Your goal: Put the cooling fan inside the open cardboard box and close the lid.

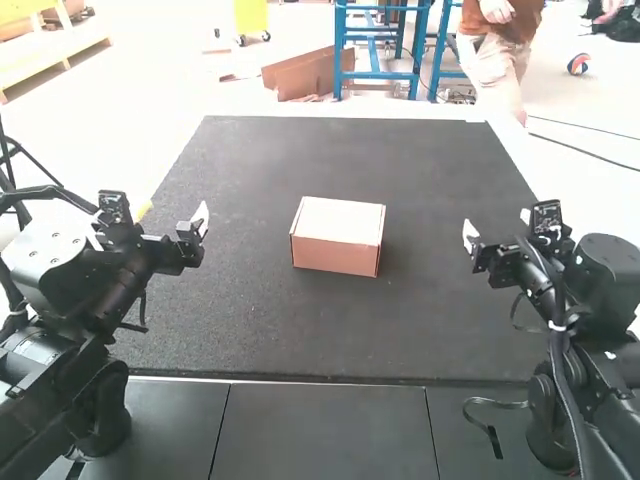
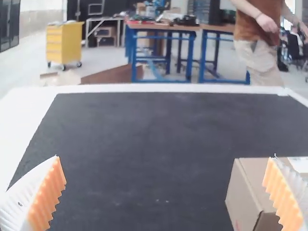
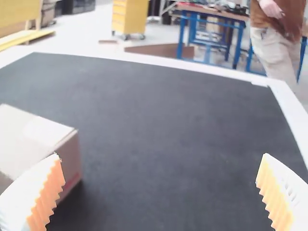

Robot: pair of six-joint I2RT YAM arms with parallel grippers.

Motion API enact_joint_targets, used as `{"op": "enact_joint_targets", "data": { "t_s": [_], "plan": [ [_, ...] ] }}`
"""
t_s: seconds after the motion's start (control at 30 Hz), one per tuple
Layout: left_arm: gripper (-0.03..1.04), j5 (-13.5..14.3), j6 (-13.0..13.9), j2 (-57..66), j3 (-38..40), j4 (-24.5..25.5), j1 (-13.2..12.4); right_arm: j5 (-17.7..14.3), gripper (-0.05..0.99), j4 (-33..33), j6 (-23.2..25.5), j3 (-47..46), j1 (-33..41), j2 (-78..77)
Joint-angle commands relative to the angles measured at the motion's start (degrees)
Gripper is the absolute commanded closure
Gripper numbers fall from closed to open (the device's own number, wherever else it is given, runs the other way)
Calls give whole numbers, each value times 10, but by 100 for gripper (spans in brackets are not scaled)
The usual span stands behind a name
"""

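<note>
Left fingers [image 2: 45, 195] and right fingers [image 3: 43, 197] hang spread open, holding nothing, either side of the closed cardboard box [image 1: 338, 236] centred on the desk [image 1: 420, 170]; its pale label [image 3: 45, 129] is too blurred to read.

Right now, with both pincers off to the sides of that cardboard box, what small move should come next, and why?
Probably just draw the left pincer and right pincer back to rest: both are open, empty and apart from the cardboard box, which sits on the mat with its lid flat shut.
</note>
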State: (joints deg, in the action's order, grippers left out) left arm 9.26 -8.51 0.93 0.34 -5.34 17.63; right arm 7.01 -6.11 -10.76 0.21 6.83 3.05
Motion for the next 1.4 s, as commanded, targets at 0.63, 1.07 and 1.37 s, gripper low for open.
{"op": "enact_joint_targets", "data": {
  "t_s": [0.63,1.07,1.37],
  "plan": [
    [5,5,-62,-5,-6,77,-93,-22,2,65,0,-3,-21,-30],
    [4,5,-62,-9,-4,82,-148,-23,2,69,11,-3,-36,-30],
    [4,4,-62,-9,-4,76,-160,-22,2,70,3,-2,-42,-30]
  ]
}}
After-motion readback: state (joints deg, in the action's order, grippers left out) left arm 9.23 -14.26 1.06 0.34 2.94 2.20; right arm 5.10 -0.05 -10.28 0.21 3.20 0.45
